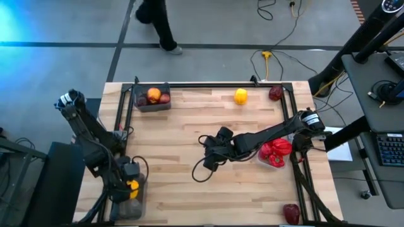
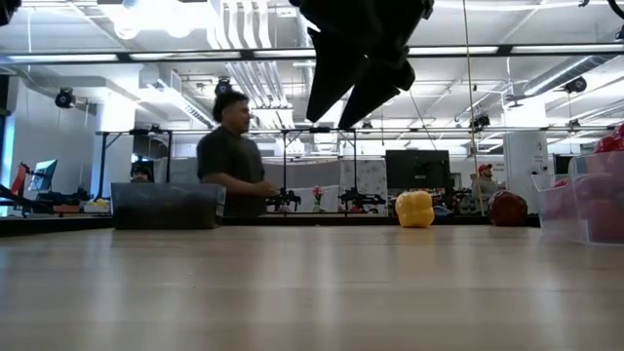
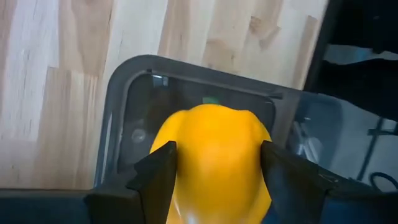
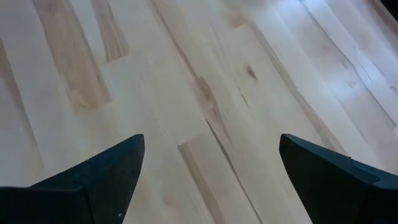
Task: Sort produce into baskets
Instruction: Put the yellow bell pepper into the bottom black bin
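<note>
My left gripper (image 1: 130, 185) is at the table's near left corner, shut on a yellow bell pepper (image 3: 211, 155) above a dark bin (image 3: 124, 112). My right gripper (image 1: 206, 151) hangs open and empty over bare wood at the table's middle (image 4: 211, 146); it also shows at the top of the low view (image 2: 361, 58). A dark bin (image 1: 153, 99) at the far left holds an orange fruit and red apples. A clear bin (image 1: 275, 156) at the right holds red peppers. A yellow pepper (image 1: 240, 96) and a dark red apple (image 1: 276, 93) rest on the table at the far edge. My left gripper pinches the yellow pepper by two opposite sides (image 3: 180, 168), one finger (image 3: 158, 171) on each side. The fingers come from above and point down toward the dark bin. The pepper sits between them over the bin's opening; whether it touches the bin's floor I cannot tell.
Another red apple (image 1: 291, 213) lies at the near right corner. A black frame rail (image 1: 208, 85) runs along the far edge and the sides. A person (image 2: 232, 156) stands beyond the far edge. Bare wood lies between the bins.
</note>
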Available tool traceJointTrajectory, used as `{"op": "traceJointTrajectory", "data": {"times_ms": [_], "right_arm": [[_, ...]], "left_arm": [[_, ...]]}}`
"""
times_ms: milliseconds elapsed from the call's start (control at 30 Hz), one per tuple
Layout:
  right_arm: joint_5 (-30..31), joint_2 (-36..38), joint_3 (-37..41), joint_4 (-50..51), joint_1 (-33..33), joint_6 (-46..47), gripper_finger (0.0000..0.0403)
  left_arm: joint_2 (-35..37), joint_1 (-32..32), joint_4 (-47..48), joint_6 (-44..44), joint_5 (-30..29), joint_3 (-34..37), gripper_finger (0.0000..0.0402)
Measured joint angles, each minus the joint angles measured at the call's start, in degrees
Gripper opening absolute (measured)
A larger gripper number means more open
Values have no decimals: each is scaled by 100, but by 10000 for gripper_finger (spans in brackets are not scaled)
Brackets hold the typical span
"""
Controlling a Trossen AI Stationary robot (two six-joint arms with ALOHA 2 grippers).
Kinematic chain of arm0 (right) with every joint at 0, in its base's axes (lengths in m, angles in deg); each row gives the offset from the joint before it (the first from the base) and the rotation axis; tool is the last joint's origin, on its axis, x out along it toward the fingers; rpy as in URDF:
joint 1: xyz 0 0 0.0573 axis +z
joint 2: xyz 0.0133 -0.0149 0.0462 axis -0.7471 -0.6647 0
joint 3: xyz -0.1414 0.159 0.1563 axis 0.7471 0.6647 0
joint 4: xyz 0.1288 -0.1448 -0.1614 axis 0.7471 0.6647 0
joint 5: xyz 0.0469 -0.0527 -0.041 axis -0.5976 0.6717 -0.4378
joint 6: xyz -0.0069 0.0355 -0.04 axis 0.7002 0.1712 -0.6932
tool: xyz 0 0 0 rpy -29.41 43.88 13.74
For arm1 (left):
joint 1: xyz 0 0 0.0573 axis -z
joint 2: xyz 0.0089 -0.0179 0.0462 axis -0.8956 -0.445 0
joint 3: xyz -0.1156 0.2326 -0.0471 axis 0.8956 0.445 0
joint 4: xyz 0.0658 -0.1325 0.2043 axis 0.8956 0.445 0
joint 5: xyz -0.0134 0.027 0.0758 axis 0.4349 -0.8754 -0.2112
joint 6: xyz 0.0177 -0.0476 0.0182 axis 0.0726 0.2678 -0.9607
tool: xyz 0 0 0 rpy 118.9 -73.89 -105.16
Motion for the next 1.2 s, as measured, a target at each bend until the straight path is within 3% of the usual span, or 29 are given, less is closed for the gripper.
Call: {"op": "traceJointTrajectory", "data": {"times_ms": [367, 500, 600, 867, 1067, 1200], "right_arm": [[1, 0, 58, 5, -118, -138, 365], [0, 64, 11, 145, -206, -176, 365], [-15, 220, -21, 166, -296, -262, 365], [234, 696, -23, 422, -689, -269, 365], [397, 946, -30, 1301, -1222, 3, 365], [196, 1060, -30, 2062, -1860, 216, 365]], "left_arm": [[-494, -6, 570, 30, 43, -38, 232], [-448, -61, 1345, -76, 3, -562, 240], [-415, -161, 1851, -292, -836, -1275, 236], [-305, -693, 1855, -1470, -4141, -2832, 217], [-335, -820, 855, -2333, -4554, -2639, 216], [-177, -840, 417, -2254, -4613, -2165, 216]]}}
